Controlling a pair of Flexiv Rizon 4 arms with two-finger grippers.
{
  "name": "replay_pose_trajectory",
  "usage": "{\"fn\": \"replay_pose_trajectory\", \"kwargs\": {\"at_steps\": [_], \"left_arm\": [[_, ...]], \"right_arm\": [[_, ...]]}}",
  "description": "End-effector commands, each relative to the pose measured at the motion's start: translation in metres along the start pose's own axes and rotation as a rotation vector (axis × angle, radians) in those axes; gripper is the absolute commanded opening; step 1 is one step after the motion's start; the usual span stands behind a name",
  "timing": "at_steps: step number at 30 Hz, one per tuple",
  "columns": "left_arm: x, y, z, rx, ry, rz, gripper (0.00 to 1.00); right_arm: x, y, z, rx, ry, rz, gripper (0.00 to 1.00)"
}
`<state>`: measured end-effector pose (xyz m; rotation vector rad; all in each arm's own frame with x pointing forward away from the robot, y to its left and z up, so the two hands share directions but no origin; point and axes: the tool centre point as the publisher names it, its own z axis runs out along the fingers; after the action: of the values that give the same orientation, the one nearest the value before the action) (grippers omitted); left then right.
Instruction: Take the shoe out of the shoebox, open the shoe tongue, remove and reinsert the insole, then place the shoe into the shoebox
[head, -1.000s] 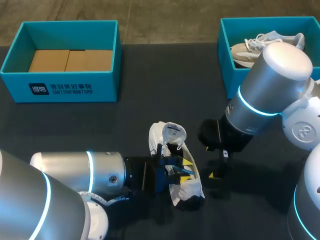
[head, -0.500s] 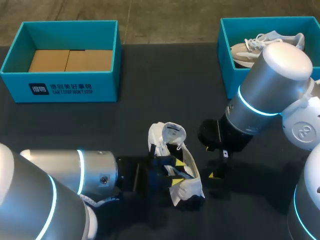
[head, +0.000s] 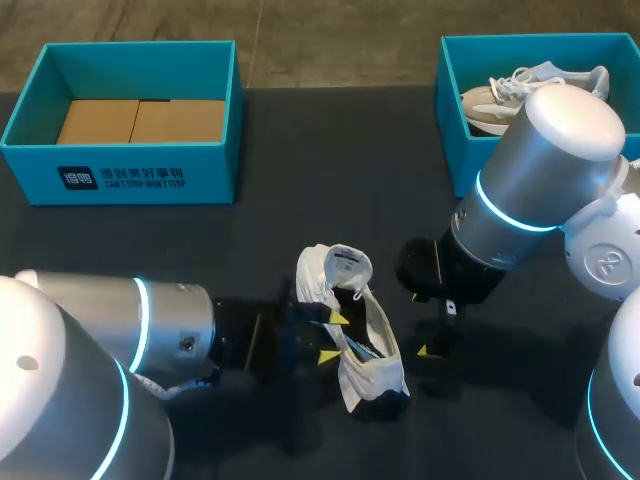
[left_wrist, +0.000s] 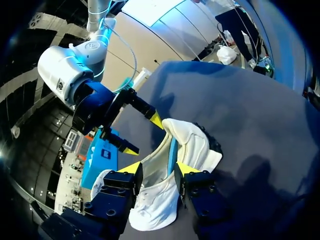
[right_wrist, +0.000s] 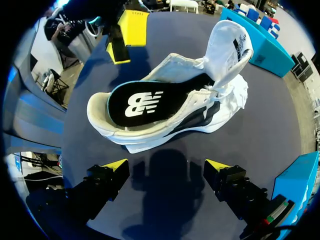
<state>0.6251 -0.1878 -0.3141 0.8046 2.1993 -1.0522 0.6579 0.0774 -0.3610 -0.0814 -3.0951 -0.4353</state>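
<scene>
While its tongue (head: 347, 265) stands folded back, the shoe (head: 355, 345) sits on the table (head: 300, 200) between both hands, each released and empty. To lift the insole (right_wrist: 145, 102) cleanly, the left hand (head: 333, 337) should probably pinch its heel edge while the right hand (right_wrist: 167, 164) braces the shoe.

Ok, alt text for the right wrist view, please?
A white shoe sits on the dark table ahead of the right end effector, which is open and not touching it. Its tongue stands up, showing the black insole; the left end effector hovers beyond the shoe.
</scene>
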Motion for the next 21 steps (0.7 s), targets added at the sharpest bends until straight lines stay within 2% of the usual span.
{"fn": "replay_pose_trajectory", "kwargs": {"at_steps": [1,3,7,9,10,21], "left_arm": [[-0.011,0.001,-0.013,-0.005,0.181,0.019,0.43],[-0.014,0.001,-0.013,-0.024,0.219,0.039,0.40],[-0.018,0.001,-0.012,-0.046,0.299,0.067,0.25],[-0.018,0.001,-0.011,-0.056,0.333,0.076,0.13],[-0.019,0.001,-0.011,-0.061,0.354,0.084,0.00],[-0.014,0.003,-0.005,-0.115,0.502,0.120,0.00]], "right_arm": [[0.001,0.000,0.001,0.000,-0.002,-0.001,1.00],[0.001,0.000,0.001,0.000,-0.002,-0.001,1.00],[0.000,-0.004,-0.007,0.004,-0.005,-0.015,1.00],[-0.001,-0.006,-0.013,0.016,-0.014,-0.036,1.00],[-0.001,-0.007,-0.017,0.015,-0.018,-0.050,1.00],[-0.010,-0.036,-0.048,0.081,-0.008,-0.082,1.00]]}}
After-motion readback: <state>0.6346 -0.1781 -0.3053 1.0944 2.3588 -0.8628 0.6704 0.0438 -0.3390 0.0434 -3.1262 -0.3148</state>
